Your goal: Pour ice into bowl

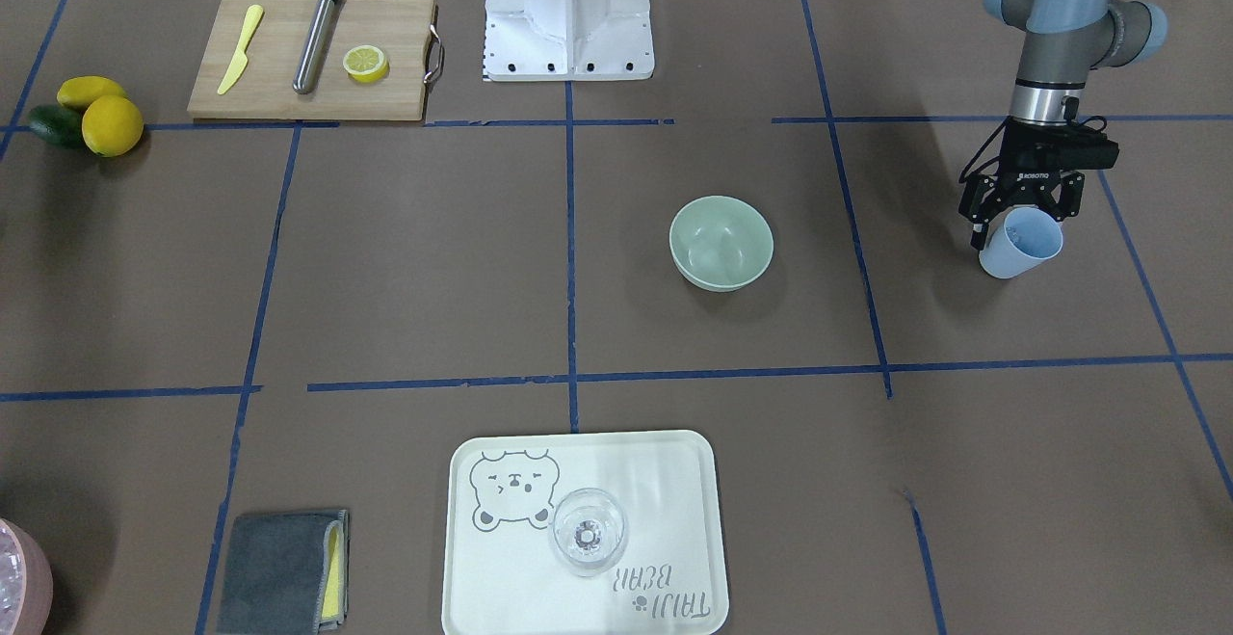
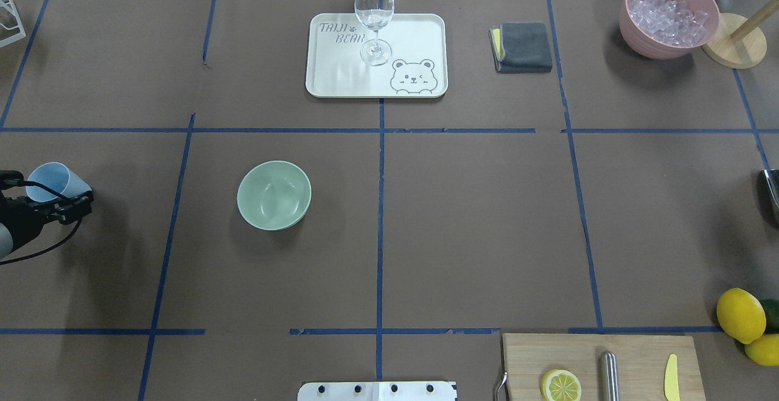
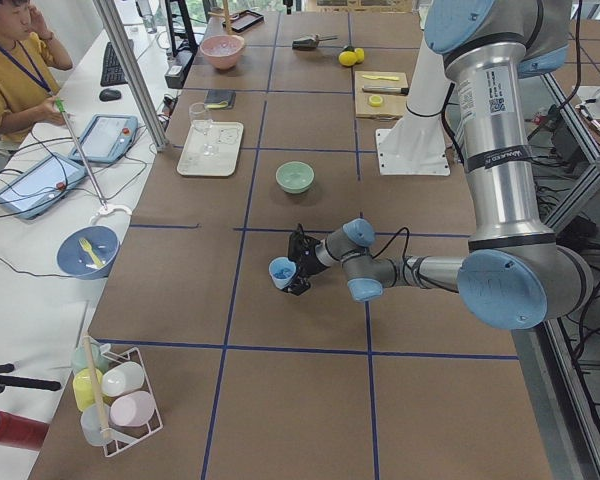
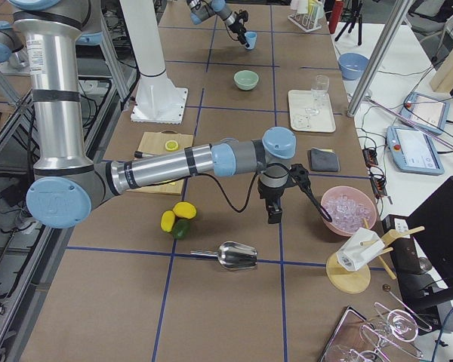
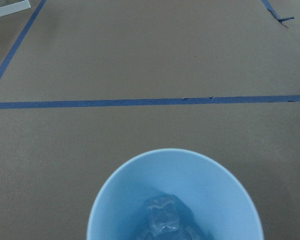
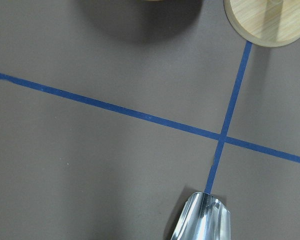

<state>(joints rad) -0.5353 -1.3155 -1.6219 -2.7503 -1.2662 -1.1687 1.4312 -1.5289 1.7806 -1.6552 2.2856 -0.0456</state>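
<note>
At the right edge of the front-facing view, the left gripper [image 1: 1019, 214] is hanging above the table with its fingers open around a light blue cup [image 1: 1021, 243], which is tilting with its mouth toward the lower right of the frame. Low in the left wrist view, the cup's interior is showing ice [image 5: 162, 216], clear glossy cubes lying at the bottom. Right of frame centre in that same front-facing view, the pale sage-green bowl [image 1: 721, 242] is sitting upright on the brown table [image 1: 405, 259], well apart from the cup, and its inside is appearing plain.

Near the middle of the right-side view, the right gripper [image 4: 272, 213] is pointing down beside the pink container [image 4: 348, 210] of ice cubes; whether its fingers are parted cannot be told. Below it in that view, a metal scoop [image 4: 234, 255] is lying on the table. At the bottom centre of the front-facing view, a wine glass [image 1: 588, 531] is standing on a cream tray [image 1: 665, 481].
</note>
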